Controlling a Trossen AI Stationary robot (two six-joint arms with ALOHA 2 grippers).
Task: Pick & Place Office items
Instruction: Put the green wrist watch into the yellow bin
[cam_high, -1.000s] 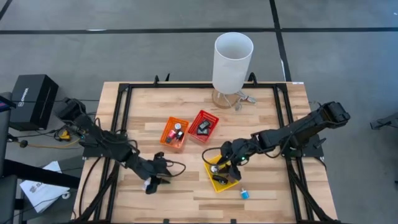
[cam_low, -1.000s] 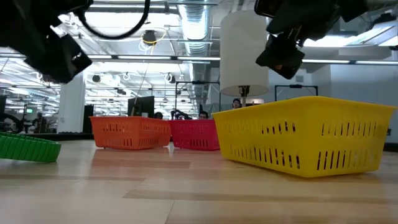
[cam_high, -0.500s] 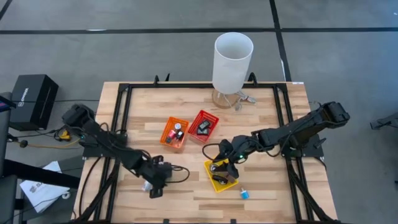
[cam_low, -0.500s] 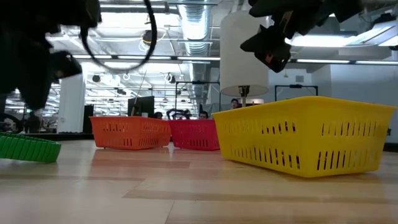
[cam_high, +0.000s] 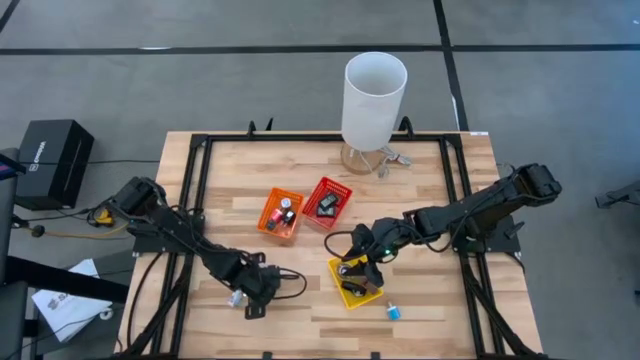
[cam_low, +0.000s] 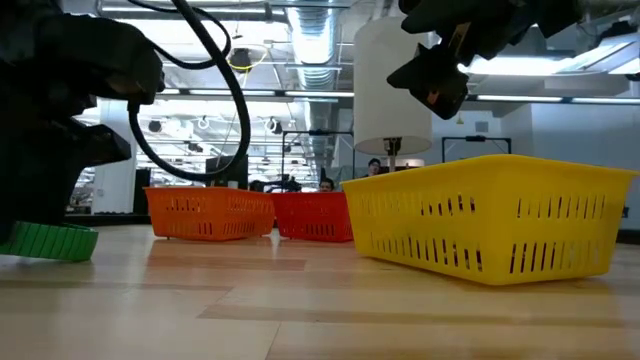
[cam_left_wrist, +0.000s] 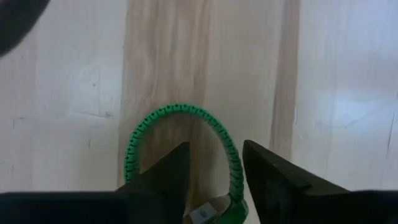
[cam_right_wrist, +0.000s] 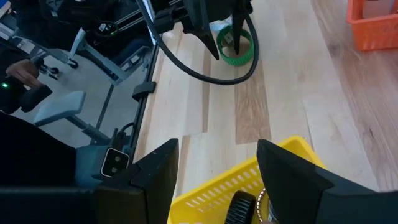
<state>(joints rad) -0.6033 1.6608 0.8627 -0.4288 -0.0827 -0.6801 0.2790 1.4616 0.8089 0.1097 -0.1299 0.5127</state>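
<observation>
Left gripper, jaws parted, straddles the green ring lying flat on the tabletop. Judged light, ribbed, slightly flexible; grip across its rim. Right gripper, jaws wide, hangs above the yellow basket.

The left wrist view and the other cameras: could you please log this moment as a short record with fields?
left gripper: open, low over the table, fingers straddling the rim of the green ring
green ring: flat on the wooden table, near its front left
right gripper: open, above the yellow basket
orange basket: mid-table, beside the red basket
small blue item: on the table by the yellow basket
</observation>
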